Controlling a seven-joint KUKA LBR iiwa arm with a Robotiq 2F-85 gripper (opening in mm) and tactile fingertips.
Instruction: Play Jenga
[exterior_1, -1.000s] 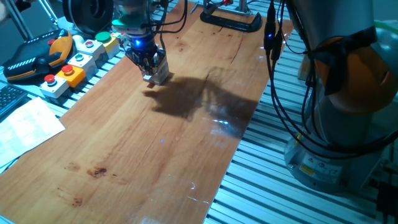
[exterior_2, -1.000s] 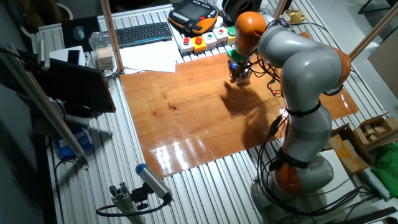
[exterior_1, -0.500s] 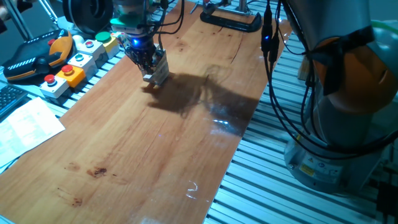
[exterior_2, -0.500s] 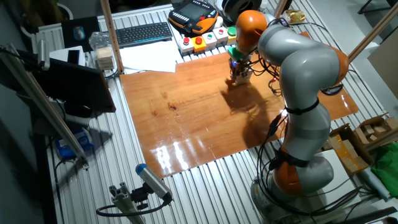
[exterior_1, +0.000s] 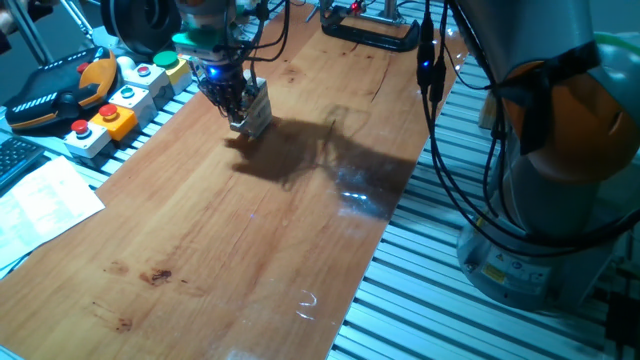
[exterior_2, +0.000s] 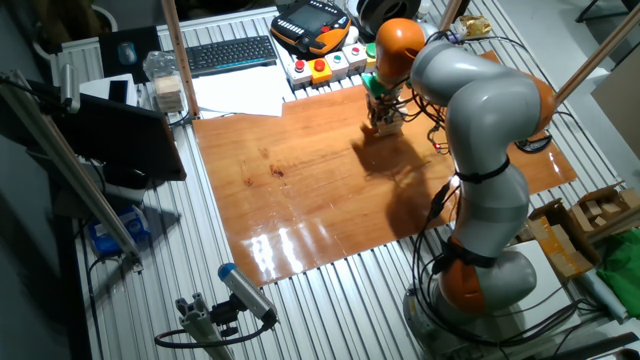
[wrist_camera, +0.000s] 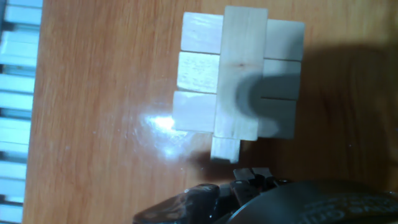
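One small Jenga (wrist_camera: 239, 78) tower stands on the wooden table (exterior_1: 230, 240) near its far edge, close to the grey button boxes (exterior_1: 110, 105), with a single block laid across the top of three side-by-side blocks. Right beside it hangs the pincer (exterior_1: 240, 105), its tips right at the tower in both fixed views. Its fingers are together.
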